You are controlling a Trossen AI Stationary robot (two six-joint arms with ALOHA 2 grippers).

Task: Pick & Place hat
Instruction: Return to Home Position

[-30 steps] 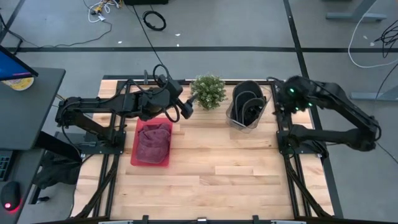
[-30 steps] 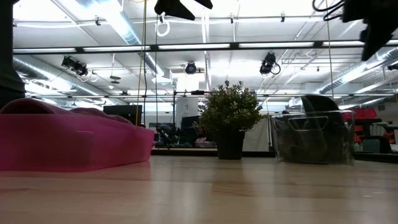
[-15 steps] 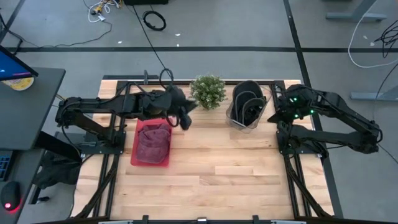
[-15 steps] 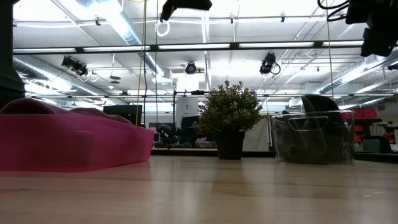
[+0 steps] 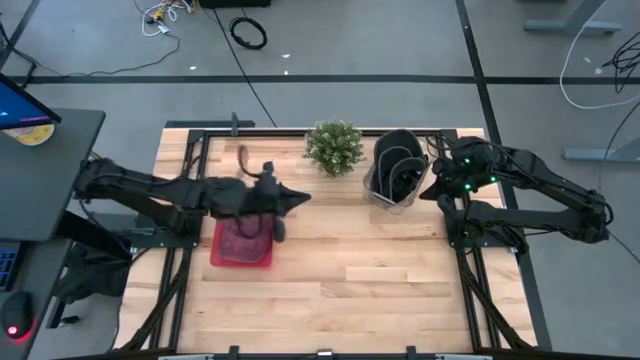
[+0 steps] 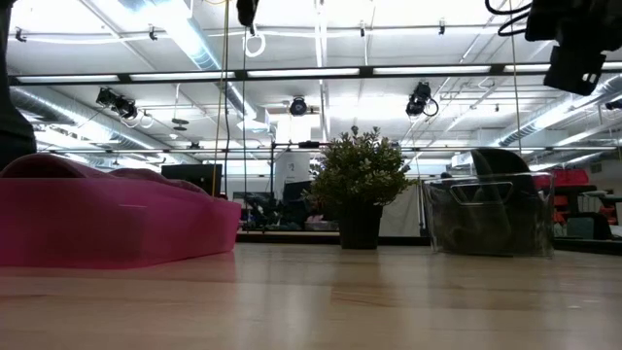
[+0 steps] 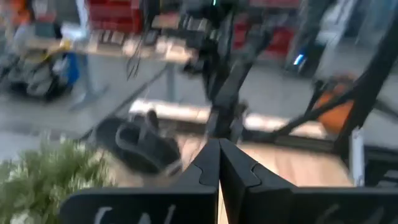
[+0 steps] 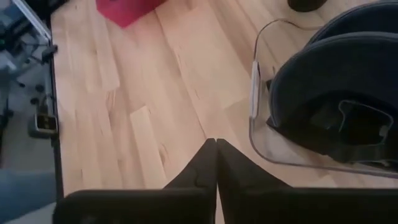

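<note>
Black caps (image 5: 398, 158): stacked inside the transparent bin (image 5: 372, 190), on the far right part of the worktop (image 5: 350, 285). In the low view their dark crown (image 6: 501, 163) rises above the clear wall (image 6: 486, 228).

Red caps (image 5: 242, 232): lying in the red bin (image 5: 224, 258) on the left side of the worktop. Their rounded tops (image 6: 58, 165) stand a little proud of the rim (image 6: 126, 233).

Potted plant (image 5: 334, 146): green and upright, at the far edge between the two bins and apart from both.

Right gripper (image 5: 430, 189): hangs just to the right of the transparent bin, holding nothing. Its wrist view shows the fingers (image 8: 205, 163) pressed together over bare wood, with the bin's wall (image 8: 260, 134) and a cap (image 8: 336, 81) close beside them.

Left gripper (image 5: 298, 197): held above the worktop by the far right corner of the red bin, pointing right. The fingers (image 7: 208, 165) are closed on each other, with nothing between them.
</note>
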